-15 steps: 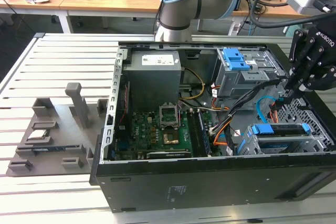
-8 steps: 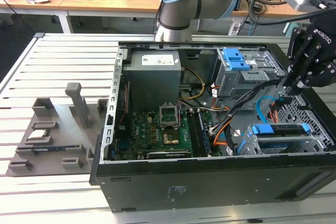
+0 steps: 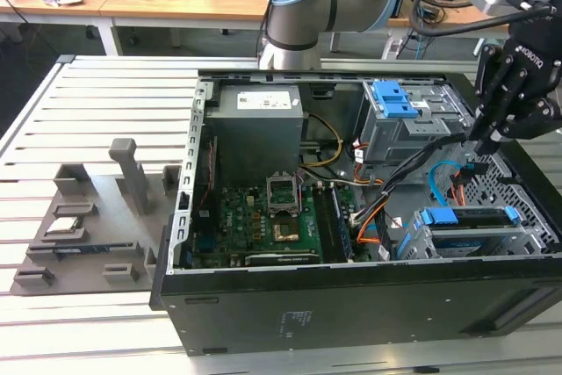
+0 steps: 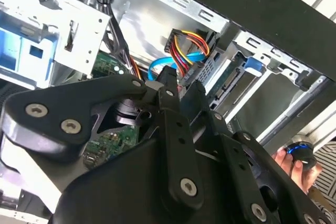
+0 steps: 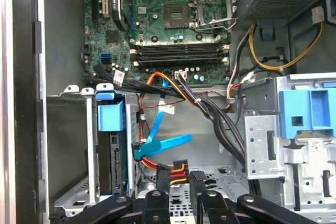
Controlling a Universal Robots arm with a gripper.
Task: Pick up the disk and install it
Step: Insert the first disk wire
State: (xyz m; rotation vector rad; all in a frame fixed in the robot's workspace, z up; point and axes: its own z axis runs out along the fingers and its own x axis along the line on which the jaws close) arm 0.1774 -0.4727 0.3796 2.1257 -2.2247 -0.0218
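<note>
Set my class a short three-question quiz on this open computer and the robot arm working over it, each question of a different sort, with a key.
1. True or false: the computer case lies open, with its circuit board in plain sight.
2. In the exterior view, where is the gripper? A) over the case's end at the exterior view's right; B) over the grey tray beside the case; C) down on the bare table.
3. In the first wrist view, what colour is the bracket on the disk sitting in the metal cage?

Key: 1 true; 2 A; 3 blue.

Disk [image 3: 470, 218] in bay, case [image 3: 351, 305] on table [image 3: 88, 111].
</note>
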